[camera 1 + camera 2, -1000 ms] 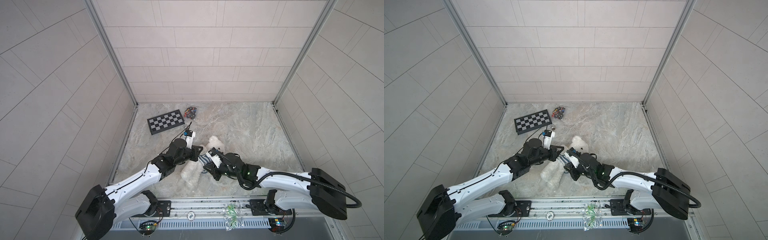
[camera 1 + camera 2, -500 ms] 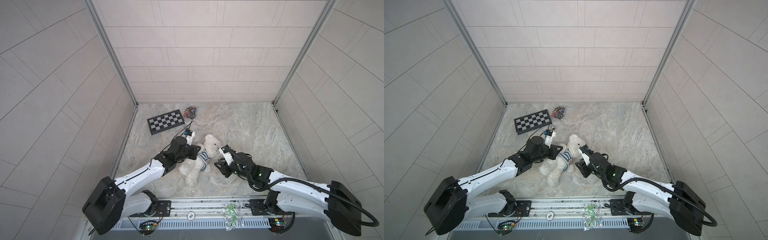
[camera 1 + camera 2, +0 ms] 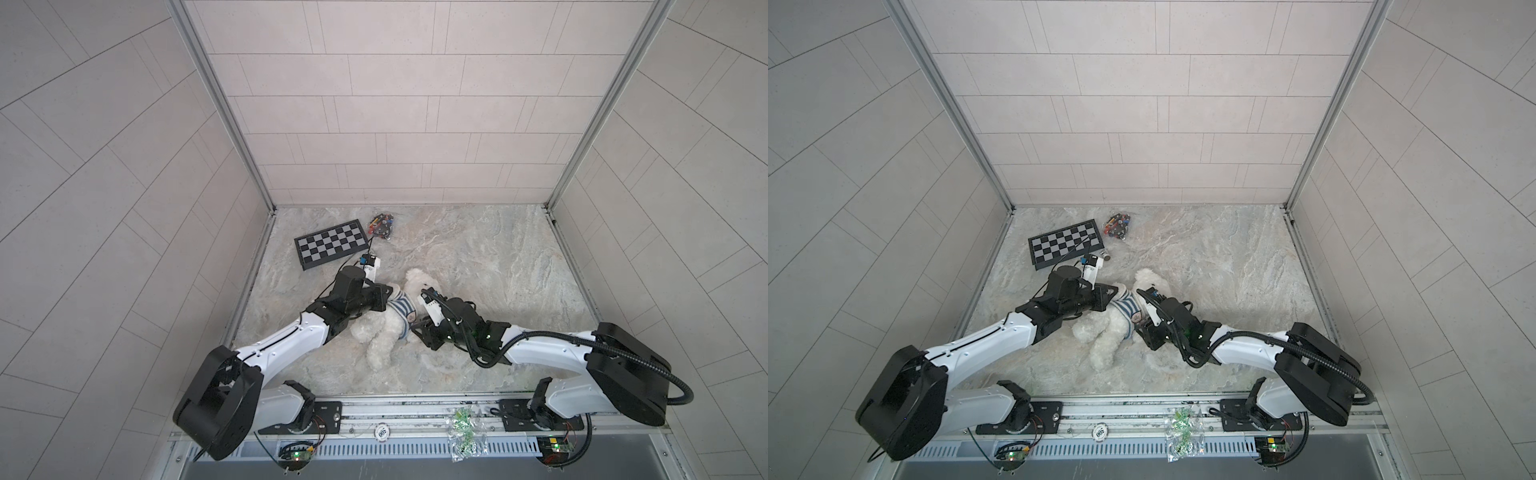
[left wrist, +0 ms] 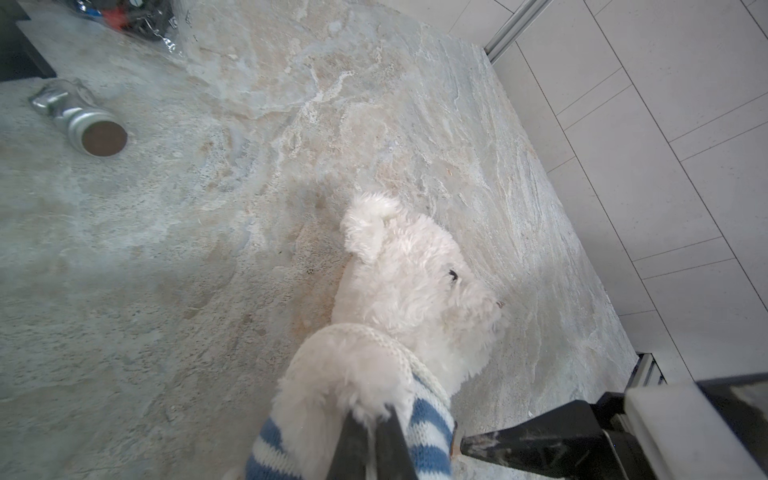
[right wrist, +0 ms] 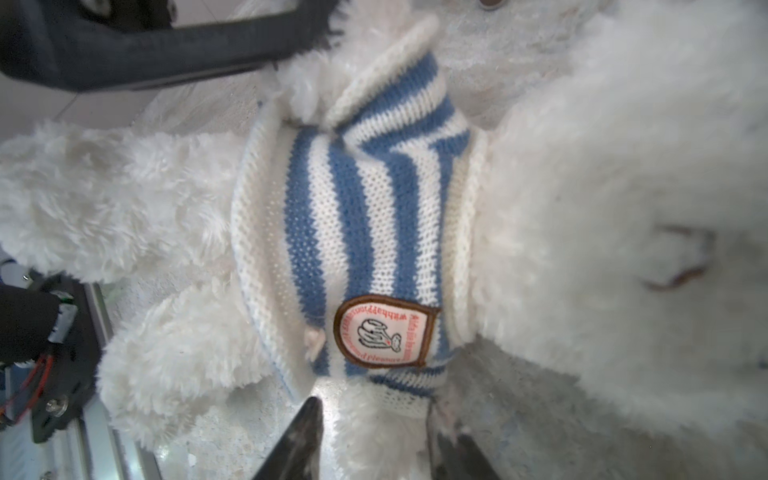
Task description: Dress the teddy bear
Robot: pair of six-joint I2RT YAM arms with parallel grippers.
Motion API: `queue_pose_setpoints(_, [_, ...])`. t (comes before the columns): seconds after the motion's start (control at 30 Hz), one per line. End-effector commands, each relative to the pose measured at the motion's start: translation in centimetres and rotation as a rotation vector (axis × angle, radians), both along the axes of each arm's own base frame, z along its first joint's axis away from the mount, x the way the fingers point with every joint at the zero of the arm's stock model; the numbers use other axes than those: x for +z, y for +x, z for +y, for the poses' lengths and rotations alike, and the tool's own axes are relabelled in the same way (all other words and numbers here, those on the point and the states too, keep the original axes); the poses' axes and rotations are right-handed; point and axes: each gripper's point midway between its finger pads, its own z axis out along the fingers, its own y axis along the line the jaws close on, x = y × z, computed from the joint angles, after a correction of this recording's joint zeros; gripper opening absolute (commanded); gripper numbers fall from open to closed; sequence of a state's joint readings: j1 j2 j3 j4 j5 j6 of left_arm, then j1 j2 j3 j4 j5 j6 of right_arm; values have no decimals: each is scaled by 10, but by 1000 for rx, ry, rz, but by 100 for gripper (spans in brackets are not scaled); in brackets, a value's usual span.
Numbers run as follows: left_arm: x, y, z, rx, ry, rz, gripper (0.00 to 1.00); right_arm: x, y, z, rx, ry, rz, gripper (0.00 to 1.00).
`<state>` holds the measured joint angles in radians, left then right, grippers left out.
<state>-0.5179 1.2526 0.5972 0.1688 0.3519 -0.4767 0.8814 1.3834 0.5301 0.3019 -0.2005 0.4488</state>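
Blue-and-white striped knit sweater (image 5: 365, 216) covering the torso of the white fluffy plush teddy bear (image 3: 384, 338). The bear lies, apparently face-up, near the middle of the grey marbled stone tabletop (image 3: 478, 257), head toward the far wall, between the two arms. Both forelimbs appear to be through the sleeves. The oval brown-rimmed embroidered badge (image 5: 384, 330) sits low on the chest.

Left gripper (image 4: 370, 419): jaws closed tight, pinching the fur of the paw that protrudes from one cuff. Right gripper (image 5: 374, 411): jaws parted partway, one finger either side of the opposite paw below the other cuff, clamping nothing.

Judged stage: late. The garment is on, and seating the sleeve and hem remains. For a clean finish the left pinch should act as an anchor that holds the paw taut. The right should close on knit rather than fur, at cuff or hem, and draw it along the limb toward the body in short pulls. Gripping pile alone would likely drag the light toy across the stone, and a bite near the badge risks puckering the stripes.
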Motion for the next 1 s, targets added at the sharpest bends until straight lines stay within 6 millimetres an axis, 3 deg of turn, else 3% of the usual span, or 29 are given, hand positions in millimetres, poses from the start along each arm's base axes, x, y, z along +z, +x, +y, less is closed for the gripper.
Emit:
queue_pose_setpoints(0.0, [0, 0, -2, -27, 0, -7, 0, -4, -1, -3, -20, 13, 12, 51])
queue_pose_setpoints(0.3, [-4, 1, -3, -22, -15, -2, 0, -31, -6, -8, -44, -35, 92, 50])
queue_pose_setpoints(0.33, [-3, 8, 5, 5, -20, -3, 0, -34, -7, -7, -39, -33, 104, 50])
queue_pose_setpoints(0.5, [-1, 8, 7, 12, -26, -8, 0, -44, -13, -7, -38, -28, 129, 49])
queue_pose_setpoints(0.77, [-1, 8, 8, 15, -29, -6, 0, -50, -12, -7, -43, -35, 132, 20])
queue_pose_setpoints(0.97, [0, 7, 15, 35, -28, -7, 0, -43, -11, -17, -67, -54, 110, 0])
